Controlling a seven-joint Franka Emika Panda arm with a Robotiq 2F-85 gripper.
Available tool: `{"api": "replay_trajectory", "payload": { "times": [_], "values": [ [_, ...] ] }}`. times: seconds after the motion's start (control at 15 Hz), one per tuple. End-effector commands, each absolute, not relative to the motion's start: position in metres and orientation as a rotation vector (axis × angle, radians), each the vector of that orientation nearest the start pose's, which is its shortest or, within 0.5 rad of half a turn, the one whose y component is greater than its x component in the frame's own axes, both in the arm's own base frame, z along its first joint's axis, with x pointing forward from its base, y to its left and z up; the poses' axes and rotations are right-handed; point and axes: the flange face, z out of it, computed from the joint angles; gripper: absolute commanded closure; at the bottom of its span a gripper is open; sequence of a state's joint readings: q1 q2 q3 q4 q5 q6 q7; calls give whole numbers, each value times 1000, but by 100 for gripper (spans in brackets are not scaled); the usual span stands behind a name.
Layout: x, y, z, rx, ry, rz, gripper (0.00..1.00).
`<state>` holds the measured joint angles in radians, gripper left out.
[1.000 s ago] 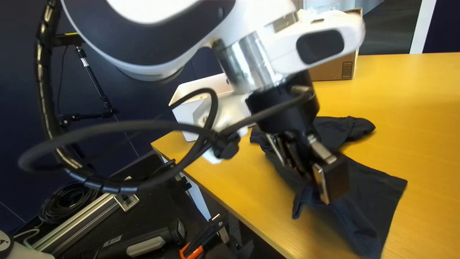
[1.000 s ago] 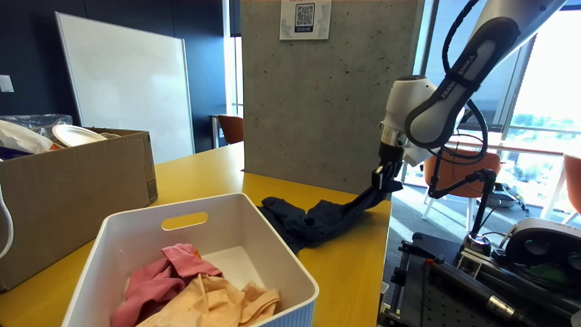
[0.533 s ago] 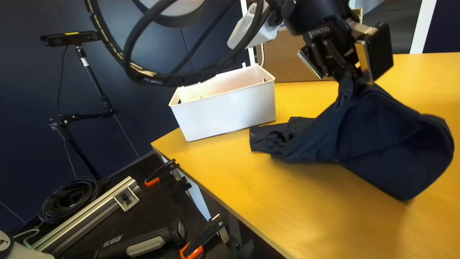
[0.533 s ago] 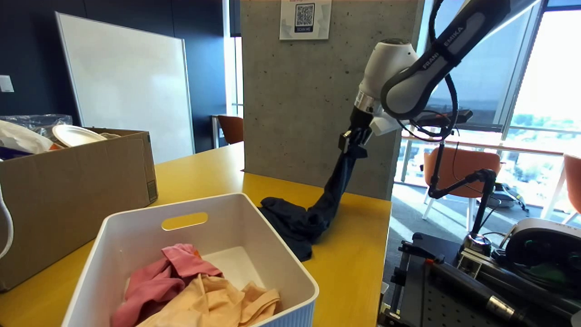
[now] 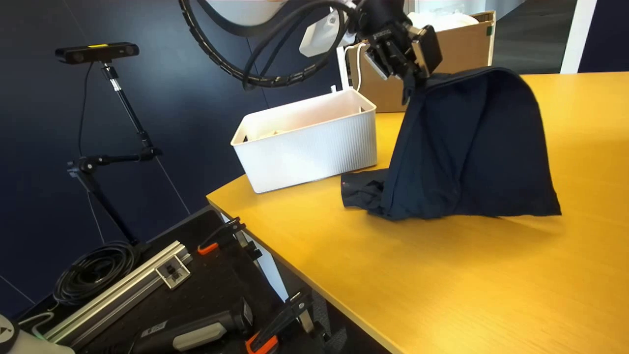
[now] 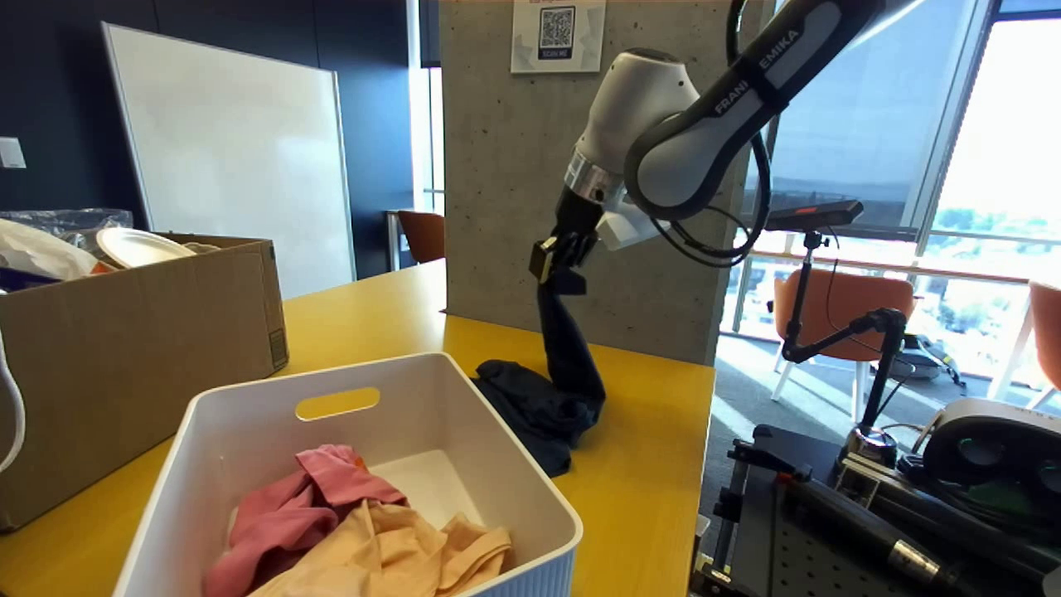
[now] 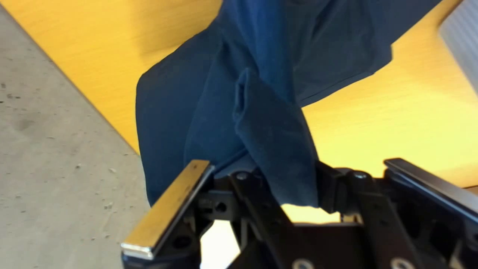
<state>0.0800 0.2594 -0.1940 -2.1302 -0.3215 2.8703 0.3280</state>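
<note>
Over the yellow table (image 5: pixel 491 305): in an exterior view, the black gripper (image 5: pixel 414 75), marked ROBOTIQ in small white letters, was clamped on navy cloth (image 5: pixel 471 147).
Navy cloth: it hung in a broad drape, its bottom lying on the yellow table near a ribbed white basket (image 5: pixel 304 152).
Black tool (image 5: pixel 196 330): its pale label (image 5: pixel 154 329) was too small to read.
Robot arm (image 6: pixel 688 166): in an exterior view, it bore "FRAN" and "EMIKA", with a dark band (image 6: pixel 760 80) wrapped across the lettering.
Concrete pillar (image 6: pixel 597 207): a poster (image 6: pixel 528 46) showed a QR code (image 6: pixel 556 27) above the words "SCAN ME".
White basket: pink fabric (image 6: pixel 282 526) and peach fabric (image 6: pixel 390 547) lay inside; just beyond it, the navy cloth stretched from the yellow table up to the gripper.
Fingers (image 7: pixel 261 209): in the wrist view, they pinched a gathered end of navy cloth, whose folds filled the middle.
</note>
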Motion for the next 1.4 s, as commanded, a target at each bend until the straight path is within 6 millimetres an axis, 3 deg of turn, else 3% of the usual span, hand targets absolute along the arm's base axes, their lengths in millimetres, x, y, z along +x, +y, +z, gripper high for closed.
{"api": "replay_trajectory", "payload": {
  "times": [0.0, 0.13, 0.33, 0.47, 0.87, 0.93, 1.07, 1.33],
  "values": [
    [621, -8, 299, -3120, 76, -778, 97],
    [613, 16, 277, -3082, 1, -745, 97],
    [580, 41, 260, -3050, -70, -653, 97],
    [565, 44, 247, -3034, -87, -603, 97],
    [553, 24, 193, -2966, -84, -441, 95],
    [550, 20, 192, -2963, -82, -434, 64],
    [539, 14, 198, -2958, -83, -423, 57],
    [516, 2, 226, -2934, -41, -425, 28]
  ]
}}
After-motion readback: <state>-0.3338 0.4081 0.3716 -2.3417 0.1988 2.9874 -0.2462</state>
